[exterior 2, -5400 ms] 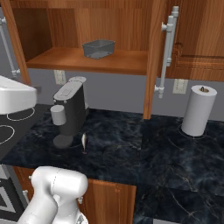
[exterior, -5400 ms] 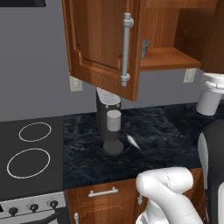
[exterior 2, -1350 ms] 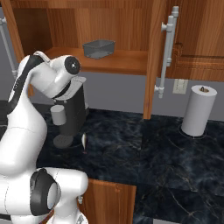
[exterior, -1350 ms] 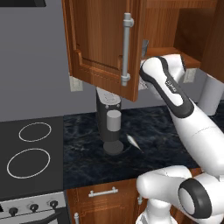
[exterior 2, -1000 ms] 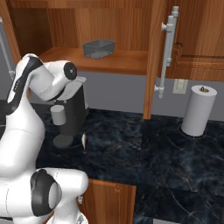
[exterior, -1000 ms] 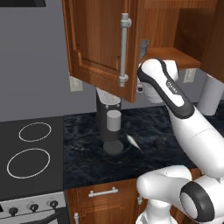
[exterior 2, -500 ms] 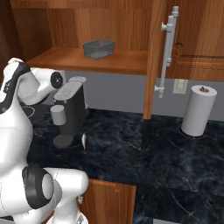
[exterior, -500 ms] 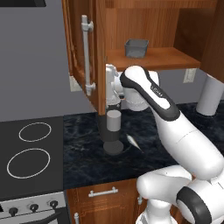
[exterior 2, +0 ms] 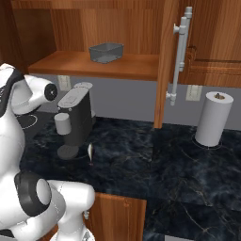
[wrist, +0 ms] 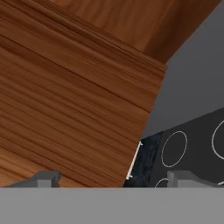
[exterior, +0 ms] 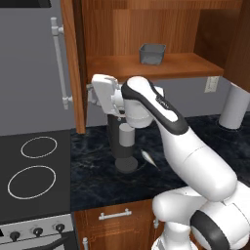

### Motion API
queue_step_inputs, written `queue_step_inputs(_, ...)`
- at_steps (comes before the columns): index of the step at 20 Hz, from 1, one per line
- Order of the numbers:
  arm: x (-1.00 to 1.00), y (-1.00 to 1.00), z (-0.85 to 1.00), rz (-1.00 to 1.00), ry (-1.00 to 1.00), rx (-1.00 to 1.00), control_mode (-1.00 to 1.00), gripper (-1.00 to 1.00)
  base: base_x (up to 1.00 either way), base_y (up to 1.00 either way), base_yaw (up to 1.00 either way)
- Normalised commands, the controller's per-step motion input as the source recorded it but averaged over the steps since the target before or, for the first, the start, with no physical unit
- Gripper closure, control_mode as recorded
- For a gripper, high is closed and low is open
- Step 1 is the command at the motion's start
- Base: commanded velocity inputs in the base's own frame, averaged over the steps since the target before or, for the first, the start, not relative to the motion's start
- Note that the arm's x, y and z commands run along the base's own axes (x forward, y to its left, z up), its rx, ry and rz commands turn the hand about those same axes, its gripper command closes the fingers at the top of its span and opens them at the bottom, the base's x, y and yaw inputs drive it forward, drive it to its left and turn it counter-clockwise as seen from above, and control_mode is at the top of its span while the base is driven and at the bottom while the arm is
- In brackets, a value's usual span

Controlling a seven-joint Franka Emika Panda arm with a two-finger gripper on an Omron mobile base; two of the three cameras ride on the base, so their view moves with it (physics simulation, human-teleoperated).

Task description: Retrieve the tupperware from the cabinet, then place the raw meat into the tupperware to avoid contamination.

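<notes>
In the left base view the cabinet (exterior: 146,34) stood open, the tupperware (exterior: 152,53) on its shelf and the raw meat (exterior: 148,157) on the dark surface (exterior: 97,171) beside the coffee machine (exterior: 124,141). The right base view showed the tupperware (exterior 2: 106,52) above that machine. In the hand view the pincer (wrist: 111,177) stood apart, facing the wooden door (wrist: 74,100).

Grained reddish wood cabinet (exterior: 141,66) (silver metal handles), semi-clear grey plastic tupperware (exterior: 152,53), glossy dark marbled counter (exterior 2: 155,155).
</notes>
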Motion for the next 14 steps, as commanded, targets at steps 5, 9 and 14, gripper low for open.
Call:
queue_step_inputs(5, 0.18, 0.57, -0.19, -0.05, 0.01, -0.06, -1.0, -1.0, 0.0, 0.0, 0.0)
queue_step_inputs(9, 0.04, 0.03, 0.0, -0.01, 0.06, 0.0, -1.0, -1.0, 0.0, 0.0, 0.0)
queue_step_inputs(14, -0.08, -0.35, 0.07, -0.05, 0.08, 0.02, -1.0, -1.0, 0.0, 0.0, 0.0)
